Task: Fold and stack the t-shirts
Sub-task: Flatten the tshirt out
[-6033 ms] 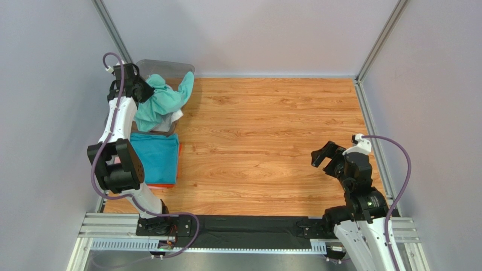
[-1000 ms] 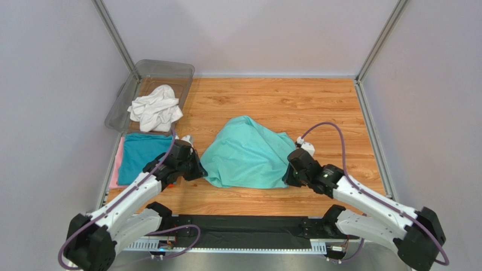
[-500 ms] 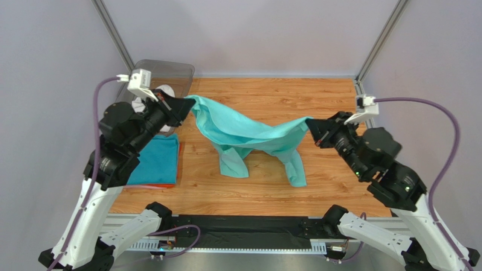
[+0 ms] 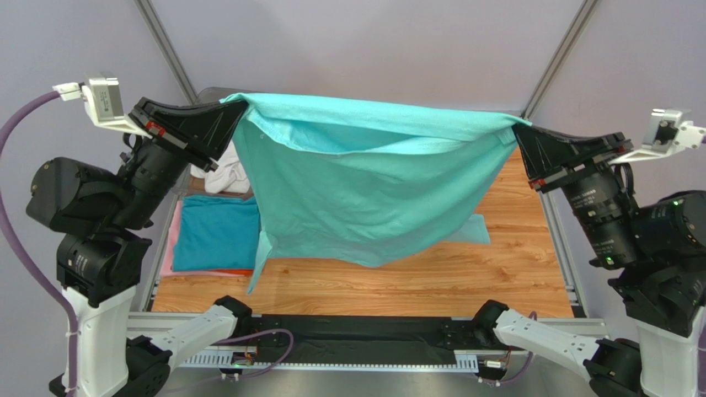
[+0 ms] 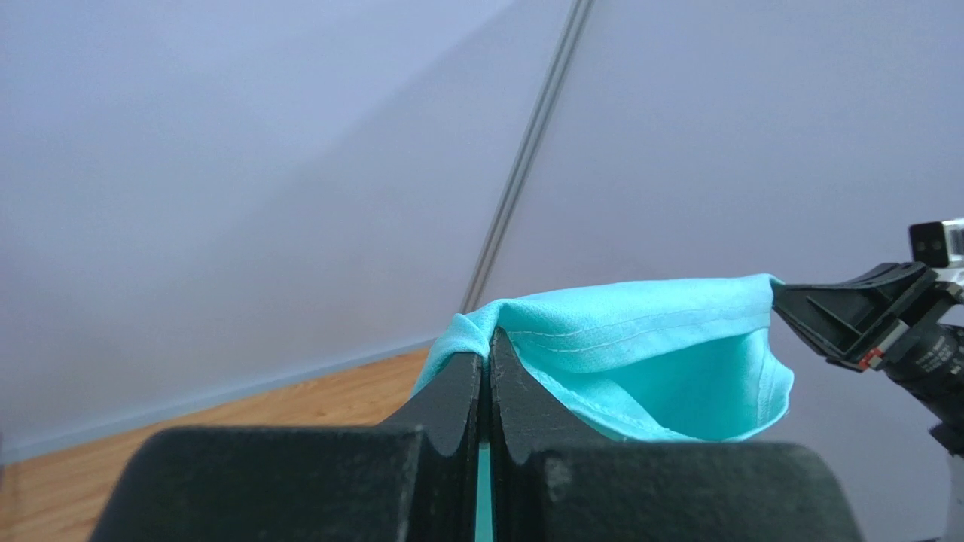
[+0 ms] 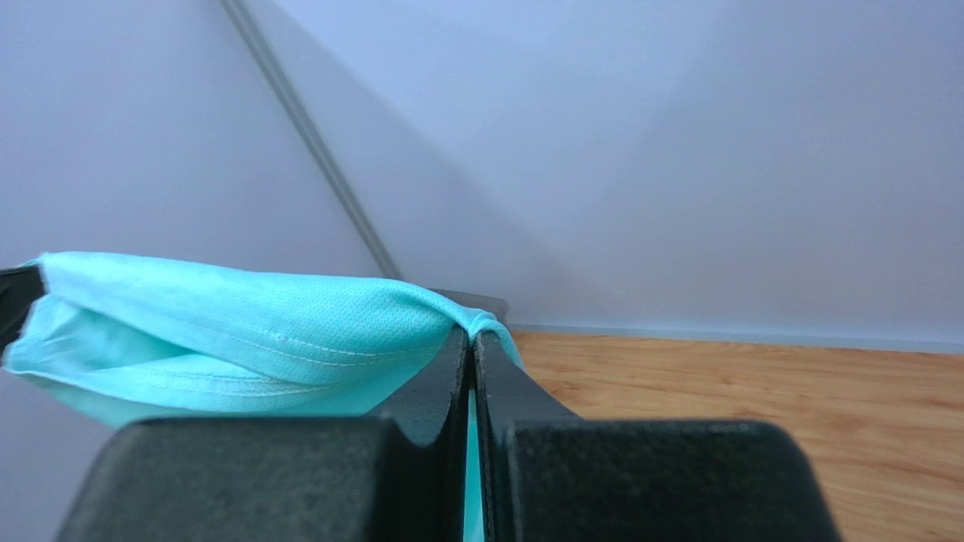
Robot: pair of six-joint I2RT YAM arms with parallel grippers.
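Holding the mint tee spread in the air, with the stack partly built

We have the mint green t-shirt [image 4: 365, 190] stretched between both hands, high above the middle of the bench [image 4: 497, 273]. The left hand [image 4: 236, 117] is pinched tight on one end of its upper edge and the right hand [image 4: 520, 136] on the other. Both wrist views show the fingers pressed together with the hem caught between them. The cloth hangs as one broad sheet, with a sleeve dangling toward the near-left and another showing toward the right edge. Whether its lowest fold touches the wood, we cannot tell.

For what is done, we look along the left edge of the bench. A teal-blue tee [image 4: 211, 236] lies folded flat on a pink tee [image 4: 174, 240], and a sliver of orange cloth [image 4: 234, 271] peeks out at the near side of the pile. We take that as three shirts folded and stacked, though only the top one is plainly visible.

For what is left, the mint shirt has not been folded at all. We judge it must be laid flat on the open middle of the bench, folded, and carried onto the pile. The white tee [image 4: 224, 175] sits crumpled at the far-left corner, partly hidden behind the left arm, and looks untouched. By our reckoning we are a little past halfway, with one shirt in hand and one waiting.
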